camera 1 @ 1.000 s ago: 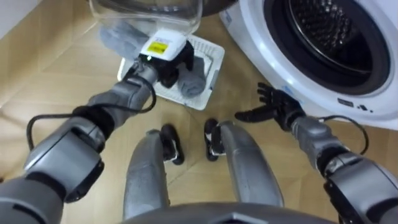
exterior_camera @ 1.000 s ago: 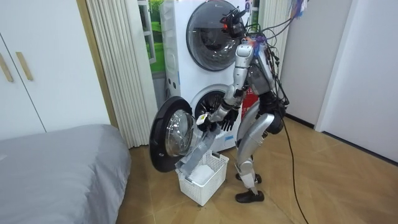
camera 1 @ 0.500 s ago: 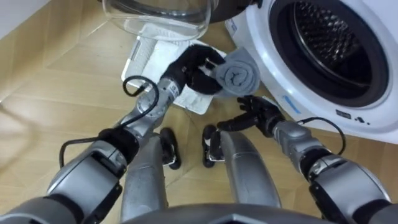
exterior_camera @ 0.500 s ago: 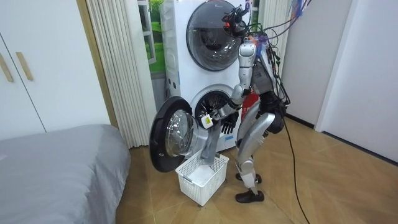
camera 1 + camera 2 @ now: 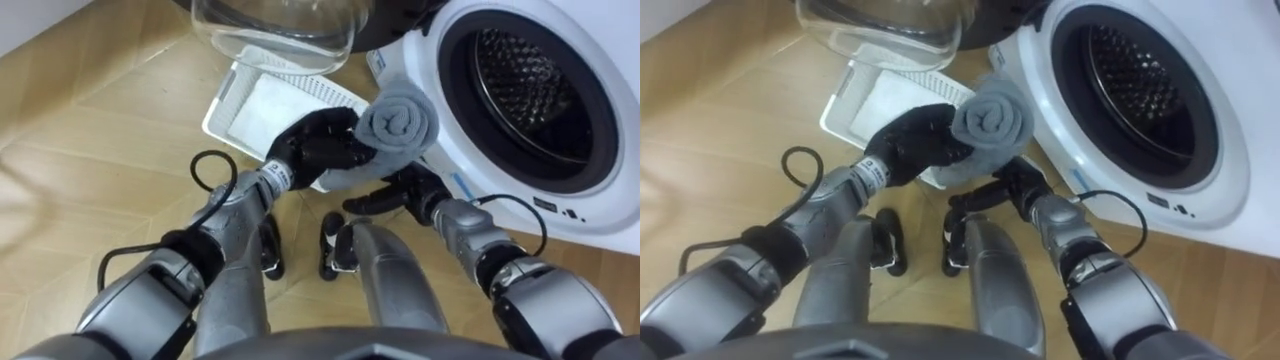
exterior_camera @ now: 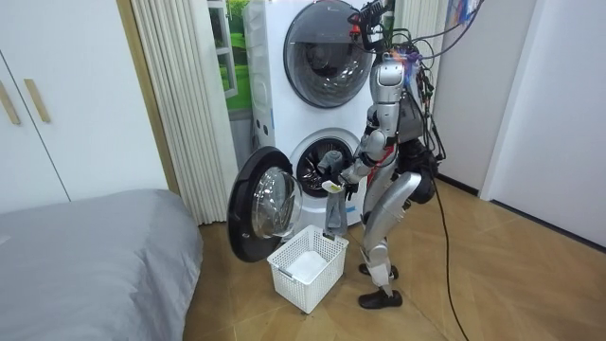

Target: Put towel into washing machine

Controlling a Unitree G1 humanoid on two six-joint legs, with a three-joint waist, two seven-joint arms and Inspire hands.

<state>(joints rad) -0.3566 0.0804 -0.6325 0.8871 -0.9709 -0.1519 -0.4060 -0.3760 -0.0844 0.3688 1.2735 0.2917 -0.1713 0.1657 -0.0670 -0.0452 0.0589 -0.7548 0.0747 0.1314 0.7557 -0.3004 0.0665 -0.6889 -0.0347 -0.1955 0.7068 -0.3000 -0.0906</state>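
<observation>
Two robot hands meet near the centre of the eye views. The left robot hand (image 5: 318,148), its forearm rising from the lower left, is curled round the rolled grey towel (image 5: 400,118). The roll is held in the air at upper centre, just in front of the white front of the washing machine (image 5: 610,203) and not yet inside the dark drum (image 5: 520,90). The right robot hand (image 5: 400,188) reaches in from the lower right and sits just beneath the towel, fingers loosely spread. Left of the towel the white basket (image 5: 225,100) lies on the wooden floor (image 5: 90,180), and the glass door (image 5: 270,25) stands open at the top edge. In the room view the robot stands upright before the machine, with the towel's tail hanging above the basket. The drum mouth to the right of the roll is unobstructed.
</observation>
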